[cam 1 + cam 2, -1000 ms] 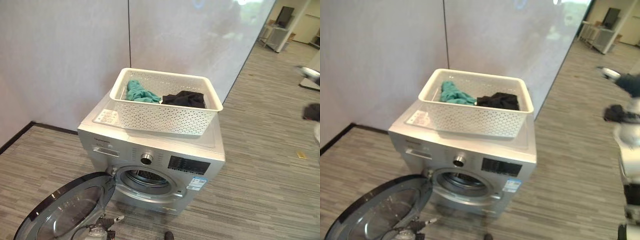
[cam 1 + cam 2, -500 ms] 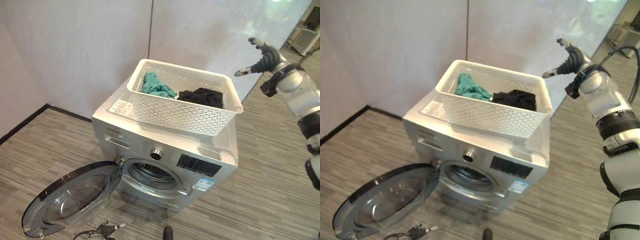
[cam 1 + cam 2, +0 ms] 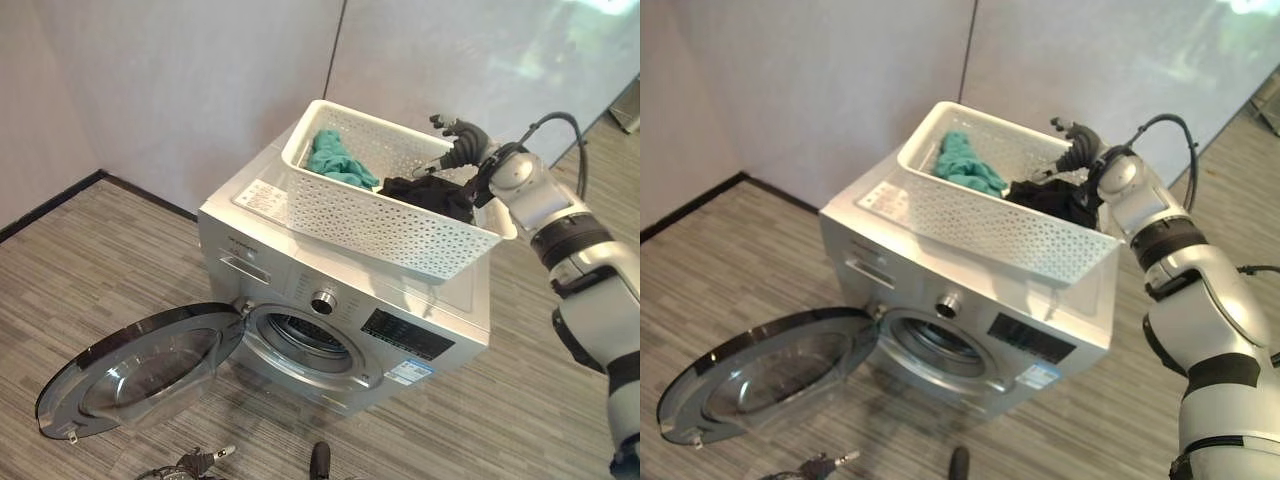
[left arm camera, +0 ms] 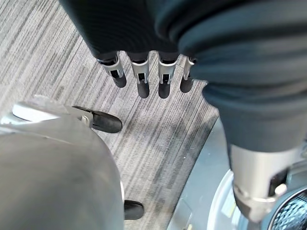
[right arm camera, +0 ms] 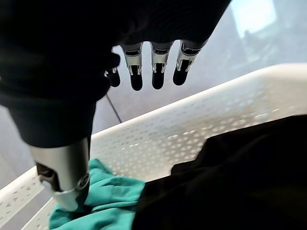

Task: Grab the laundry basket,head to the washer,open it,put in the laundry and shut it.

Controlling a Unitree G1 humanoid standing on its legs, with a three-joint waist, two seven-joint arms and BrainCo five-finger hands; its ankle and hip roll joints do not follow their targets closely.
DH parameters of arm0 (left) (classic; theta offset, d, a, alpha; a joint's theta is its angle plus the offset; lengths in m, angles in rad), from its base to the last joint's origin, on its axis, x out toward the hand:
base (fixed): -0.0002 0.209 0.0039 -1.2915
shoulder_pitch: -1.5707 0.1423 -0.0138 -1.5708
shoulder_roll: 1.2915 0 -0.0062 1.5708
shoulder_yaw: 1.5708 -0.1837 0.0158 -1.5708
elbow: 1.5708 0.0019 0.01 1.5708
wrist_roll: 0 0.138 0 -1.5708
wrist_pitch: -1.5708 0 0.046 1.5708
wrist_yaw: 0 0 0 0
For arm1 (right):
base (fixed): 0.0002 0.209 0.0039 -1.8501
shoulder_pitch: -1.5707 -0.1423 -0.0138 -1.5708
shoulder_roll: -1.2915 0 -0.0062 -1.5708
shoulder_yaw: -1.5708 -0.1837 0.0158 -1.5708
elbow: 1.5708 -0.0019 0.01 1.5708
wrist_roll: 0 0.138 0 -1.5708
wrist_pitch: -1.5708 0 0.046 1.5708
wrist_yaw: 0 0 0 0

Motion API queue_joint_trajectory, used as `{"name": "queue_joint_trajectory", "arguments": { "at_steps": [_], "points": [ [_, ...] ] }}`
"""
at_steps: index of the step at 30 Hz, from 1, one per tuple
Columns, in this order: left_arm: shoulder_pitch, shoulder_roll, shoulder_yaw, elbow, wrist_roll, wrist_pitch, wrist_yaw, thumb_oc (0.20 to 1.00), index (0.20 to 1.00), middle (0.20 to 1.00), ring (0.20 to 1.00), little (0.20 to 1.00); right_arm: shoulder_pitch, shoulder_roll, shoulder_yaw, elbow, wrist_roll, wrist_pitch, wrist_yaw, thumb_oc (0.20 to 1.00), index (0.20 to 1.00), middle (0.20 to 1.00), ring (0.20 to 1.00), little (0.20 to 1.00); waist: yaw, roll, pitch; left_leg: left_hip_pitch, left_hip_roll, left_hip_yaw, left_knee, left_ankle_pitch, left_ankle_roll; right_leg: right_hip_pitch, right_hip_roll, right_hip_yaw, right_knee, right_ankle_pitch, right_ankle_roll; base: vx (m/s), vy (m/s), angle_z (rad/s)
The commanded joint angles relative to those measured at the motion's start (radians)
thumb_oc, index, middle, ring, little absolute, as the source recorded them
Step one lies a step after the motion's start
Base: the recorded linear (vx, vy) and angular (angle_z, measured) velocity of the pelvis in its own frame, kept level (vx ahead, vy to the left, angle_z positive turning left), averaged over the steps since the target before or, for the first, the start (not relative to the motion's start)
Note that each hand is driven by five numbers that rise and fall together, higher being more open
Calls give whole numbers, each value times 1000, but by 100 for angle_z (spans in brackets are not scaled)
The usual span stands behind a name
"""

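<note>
Right hand (image 3: 462,143), fingers apart, hovers over laundry basket (image 3: 380,215) lying lengthwise across washer (image 3: 330,300).

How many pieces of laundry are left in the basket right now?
2. A teal garment lies at the basket's wall-side end, and a black garment lies beside it, under the right robot hand. More could be hidden beneath them.

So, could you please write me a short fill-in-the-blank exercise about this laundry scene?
1. The white basket sits on top of the ____.
2. The washer door is ____.
3. The right hand is above the ____ garment in the basket.
4. Beside it lies a ____ cloth.

Missing words: washer; open; black; teal
</note>
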Motion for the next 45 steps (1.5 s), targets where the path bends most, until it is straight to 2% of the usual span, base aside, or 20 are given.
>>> {"name": "queue_joint_trajectory", "arguments": {
  "at_steps": [1,6,10,17,24,32,38,45],
  "points": [
    [-44,42,-4,25,-18,-18,7,1000,1000,1000,1000,1000,-192,-21,31,110,0,1,-21,1000,1000,1000,1000,1000,31,-56,20,-41,-12,10,-5,35,44,21,-72,4,57,-104,84,0,0,0],
    [-33,52,8,24,-29,-20,11,1000,1000,1000,1000,1000,-206,3,25,136,29,9,-28,1000,1000,1000,1000,1000,45,-69,30,-53,-8,5,-5,37,40,22,-68,-4,49,-105,80,11,-8,5],
    [-14,52,54,9,-109,-28,9,1000,1000,1000,1000,1000,-189,15,29,121,39,6,-22,1000,1000,1000,1000,1000,63,-73,40,-59,-6,-5,-3,40,39,22,-64,-10,46,-107,78,15,-10,6],
    [-22,64,105,-7,-173,-44,29,1000,1000,1000,1000,1000,-191,-5,35,143,43,5,-21,1000,1000,1000,1000,1000,80,-75,60,-94,-6,-30,-12,61,31,9,-65,-39,38,-107,77,1,-4,15],
    [-36,68,100,-19,-191,-53,32,1000,1000,1000,1000,1000,-208,-51,47,227,14,22,-8,1000,1000,1000,1000,1000,98,-60,96,-158,-13,-75,-13,83,26,-19,-72,-79,38,-112,71,13,-9,19],
    [-72,61,58,-49,-195,-54,29,1000,1000,1000,1000,1000,-174,-99,88,387,-161,62,50,1000,1000,1000,1000,1000,128,-24,146,-252,-32,-141,-8,117,17,-58,-83,-137,39,-116,61,-7,-25,37],
    [-72,54,34,-64,-195,-53,26,1000,1000,1000,1000,1000,-132,-95,84,390,-190,67,74,1000,1000,1000,1000,1000,147,-6,176,-293,-43,-164,-4,131,18,-87,-80,-149,37,-113,56,-19,-14,15],
    [-79,43,23,-58,-194,-58,27,1000,1000,1000,1000,1000,-128,-70,135,316,-206,51,90,1000,1000,1000,1000,1000,153,-7,189,-297,-40,-163,-2,133,18,-92,-72,-145,34,-115,52,-5,-2,0]
  ]
}}
